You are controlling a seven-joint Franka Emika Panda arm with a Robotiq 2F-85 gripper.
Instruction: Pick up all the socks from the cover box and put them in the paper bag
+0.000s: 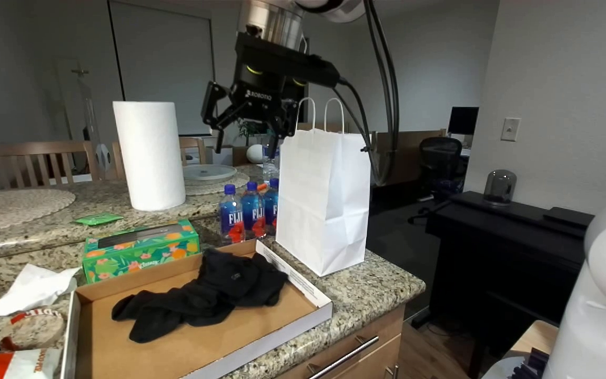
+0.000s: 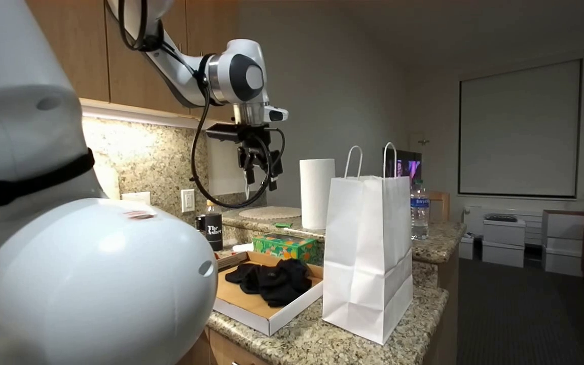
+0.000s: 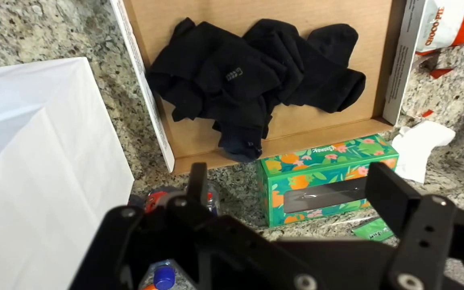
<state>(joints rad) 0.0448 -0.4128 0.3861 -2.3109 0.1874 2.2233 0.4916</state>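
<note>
The socks (image 1: 208,300) lie heaped in the tray (image 1: 240,331), lower than the gripper (image 1: 246,146) and, in the wrist view, beyond its jaws, which stand wide apart, holding nothing. Their long axis runs roughly along that spread; turning may help. The tall bag (image 1: 319,205), just beside the tray, looks the likeliest obstacle; tissue box (image 1: 142,257) and bottles (image 1: 253,210) stand near.

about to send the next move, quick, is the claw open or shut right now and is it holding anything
Claw: open, holding nothing; the socks lie in the cover box.
</note>
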